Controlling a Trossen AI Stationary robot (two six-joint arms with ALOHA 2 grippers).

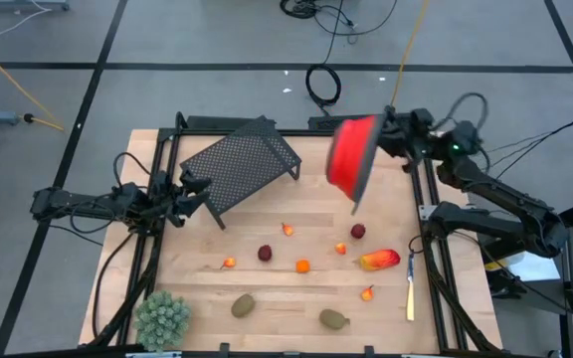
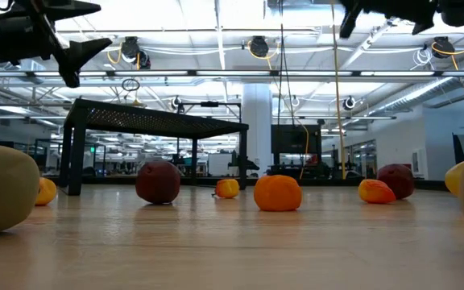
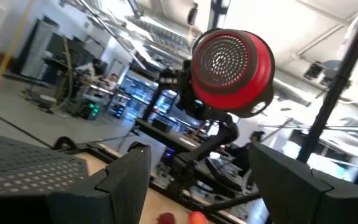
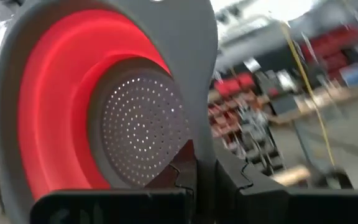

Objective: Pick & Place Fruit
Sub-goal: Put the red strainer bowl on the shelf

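Note:
A red colander [image 1: 351, 154] with a grey rim and a grey perforated bottom hangs above the table's far right part, with my right gripper [image 1: 380, 137] shut on it. Fruit lies loose on the wooden table [image 1: 267, 288]: dark red balls [image 1: 265, 254] [image 1: 357, 231], an orange piece [image 1: 302, 266], a longer red-orange-yellow piece [image 1: 379, 261], brownish-green ovals [image 1: 243, 305] [image 1: 334, 318] and several tiny orange bits. My left gripper [image 1: 193, 195] stands open at the table's left side, beside a black mesh rack [image 1: 242, 164], holding nothing. My right gripper holds the colander by its grey rim [image 4: 199, 134], its fingers [image 4: 182, 177] closing over the rim's edge. It comes about level from the table's far right. The colander is lifted clear and tipped on edge, its hollow facing my right gripper and its bottom [image 3: 224, 57] facing left.
The mesh rack stands on thin legs at the table's far left. A pale green spiky plant [image 1: 162, 316] sits at the near left corner. A yellow-handled tool [image 1: 411, 288] lies by the right edge. Black frame rails [image 1: 436, 288] run along both sides.

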